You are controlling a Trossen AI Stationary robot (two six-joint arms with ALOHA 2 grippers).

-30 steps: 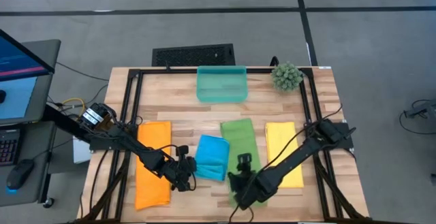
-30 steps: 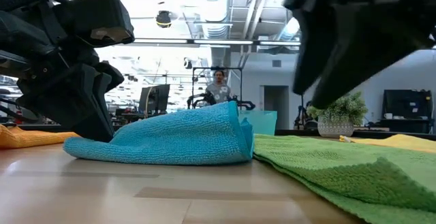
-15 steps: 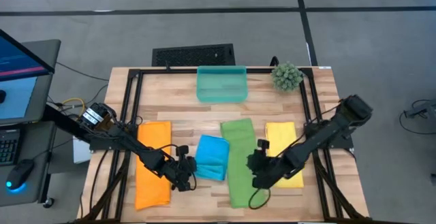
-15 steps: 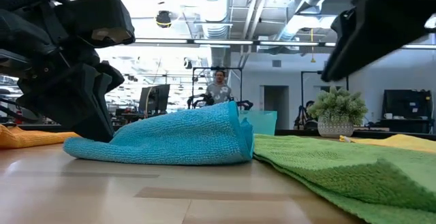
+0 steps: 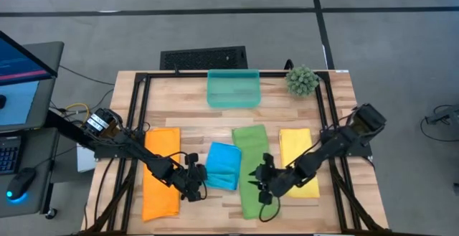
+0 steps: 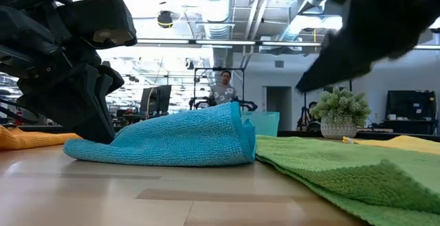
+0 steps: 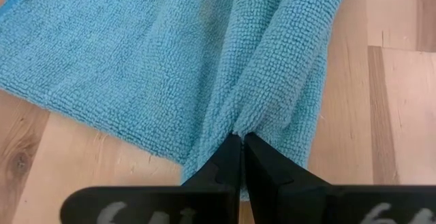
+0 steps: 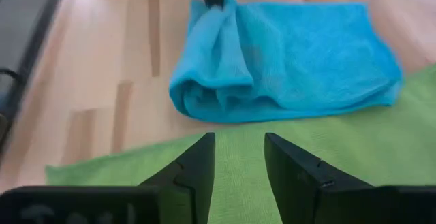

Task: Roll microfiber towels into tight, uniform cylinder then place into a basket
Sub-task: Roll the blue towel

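The bright blue towel [image 5: 224, 166] lies bunched and partly folded at mid-table; its near end [image 8: 197, 94] is curled over. My left gripper [image 5: 196, 181] is shut on its left edge. The green towel [image 5: 250, 170] lies flat beside it, with the yellow towel [image 5: 299, 161] on the right and the orange towel [image 5: 161, 173] on the left. My right gripper [image 8: 238, 152] hangs open over the green towel's near half, pointing toward the blue towel [image 8: 293, 54]. Nothing sits between its fingers. The teal basket [image 5: 233, 87] stands at the far edge. My left gripper pinches a raised fold at the blue towel's left edge [image 7: 240, 123] between its two fingers. The fingers slant down from the table's left. More than one layer is gathered there. The rest of the towel [image 6: 179, 140] rests on the table, slack.
A spiky green plant ball [image 5: 302, 80] stands at the far right next to the basket. A black frame [image 5: 136, 114] runs round the tabletop. Bare wood [image 5: 215, 211] shows along the near edge. A person [image 6: 221, 87] stands far off in the room.
My right gripper has left the green towel's near end, swung out toward the yellow towel, then come back left over the green towel. It has turned to face the blue towel. The left gripper and all the towels have kept still.
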